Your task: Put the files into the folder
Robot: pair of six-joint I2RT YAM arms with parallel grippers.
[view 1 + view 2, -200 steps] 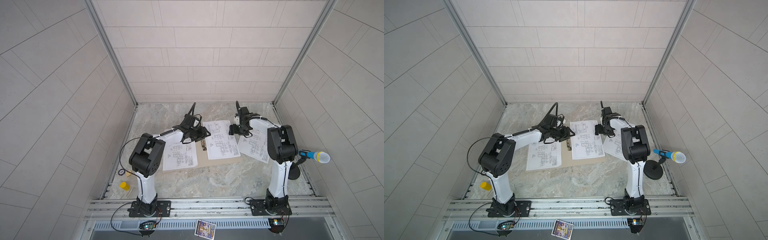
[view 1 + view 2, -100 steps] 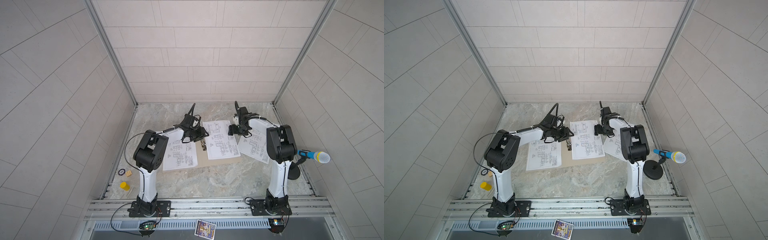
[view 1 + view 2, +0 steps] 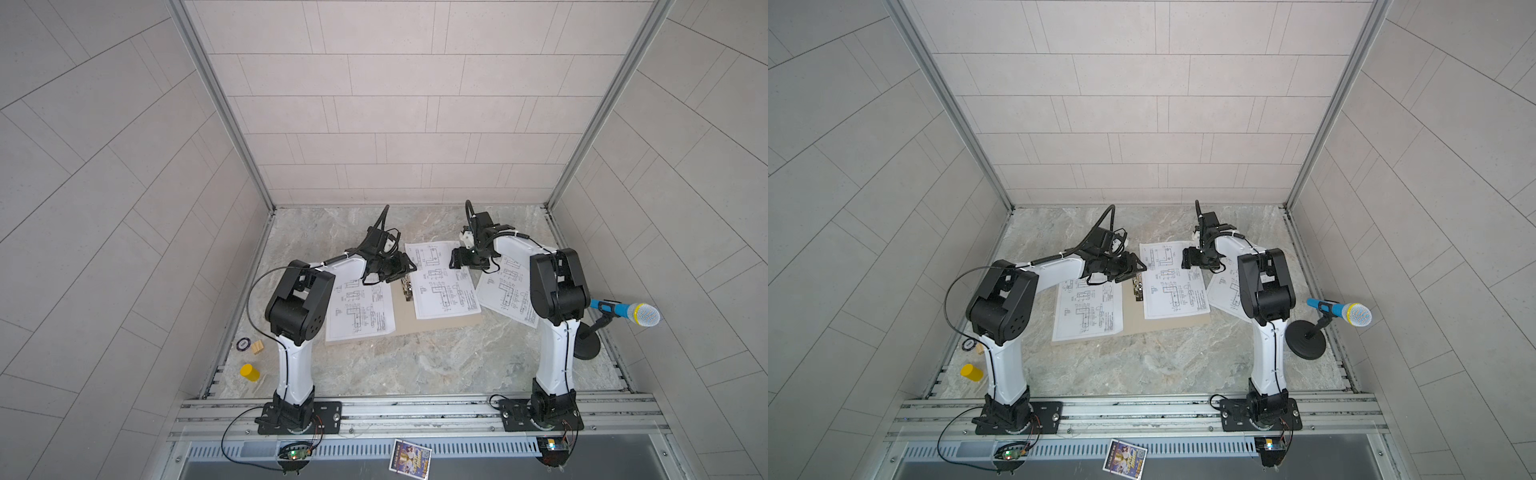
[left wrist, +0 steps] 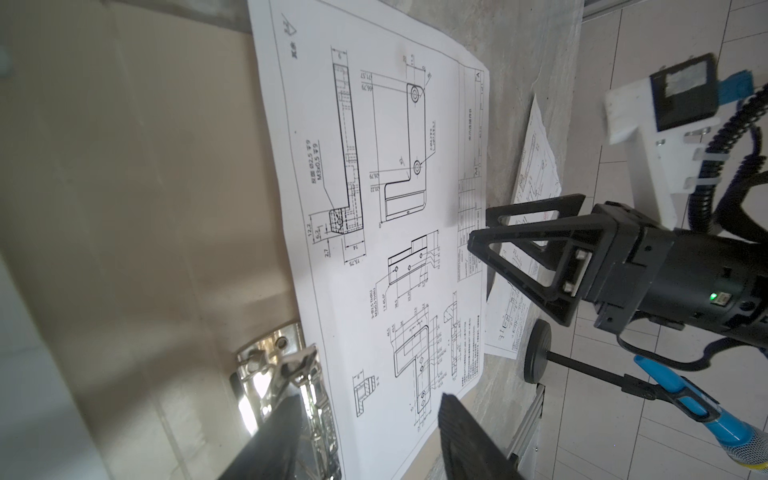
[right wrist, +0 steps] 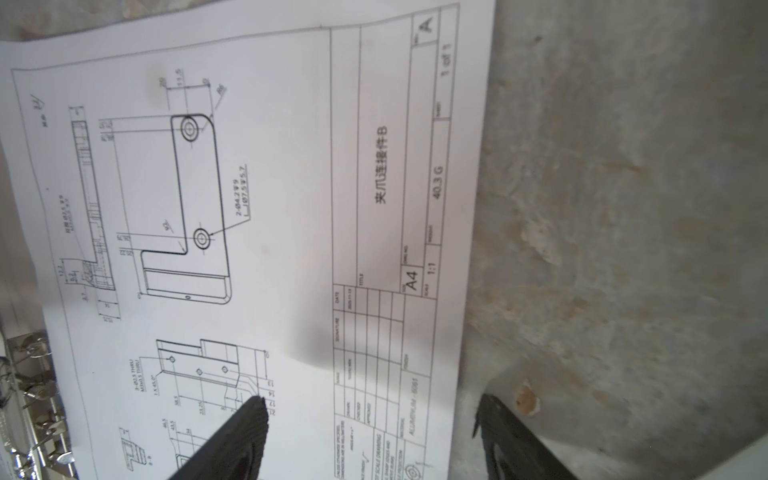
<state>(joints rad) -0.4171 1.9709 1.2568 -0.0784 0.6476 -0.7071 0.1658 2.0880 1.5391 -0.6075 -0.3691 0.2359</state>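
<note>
The tan folder [image 3: 402, 316] [image 3: 1133, 316] [image 4: 145, 166] lies open and flat on the marble table, with its metal clip [image 3: 406, 289] [image 4: 286, 374] [image 5: 29, 374] on the spine. One of the files [image 3: 361, 307] rests on its left half and another [image 3: 440, 286] [image 4: 374, 166] [image 5: 291, 166] on its right half. A third sheet [image 3: 503, 295] [image 3: 1225, 295] lies on the table to the right, partly under the right arm. My left gripper [image 3: 405, 266] [image 3: 1138, 268] [image 4: 370, 405] hovers open over the clip and the middle sheet's edge. My right gripper [image 3: 455, 262] [image 3: 1185, 259] [image 5: 370, 401] [image 4: 482, 226] is open, straddling that sheet's right edge.
A blue microphone [image 3: 627, 313] on a black stand [image 3: 586, 345] stands at the right wall. A yellow cylinder [image 3: 249, 372], a wooden block [image 3: 257, 347] and a round token [image 3: 242, 343] sit at the front left. A colourful card [image 3: 410, 455] lies below the front rail.
The left arm's elbow has swung a little to the right while its gripper stays near the clip. The right arm has moved a little to the left.
</note>
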